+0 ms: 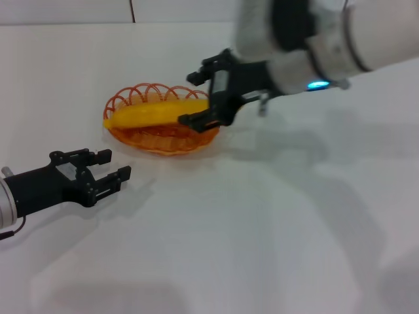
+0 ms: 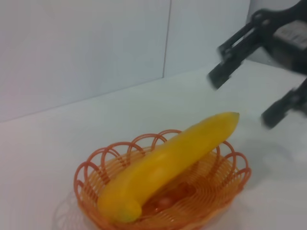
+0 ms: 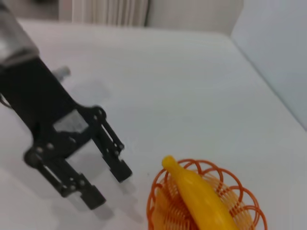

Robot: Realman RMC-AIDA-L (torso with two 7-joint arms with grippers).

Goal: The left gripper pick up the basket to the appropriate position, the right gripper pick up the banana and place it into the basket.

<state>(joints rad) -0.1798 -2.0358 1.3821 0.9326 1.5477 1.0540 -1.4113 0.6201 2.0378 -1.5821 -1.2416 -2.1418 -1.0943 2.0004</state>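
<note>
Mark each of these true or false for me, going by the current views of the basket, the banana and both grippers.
1. The banana lies in the basket. True.
2. The right gripper is shut on the banana. False: it is open, at the banana's end on the robot's right, with nothing between its fingers.
3. The left gripper holds the basket's rim. False: it is open and apart from the basket, nearer the robot.
4. The basket sits on the white table. True.
5. The banana is peeled. False: its yellow skin is whole.
</note>
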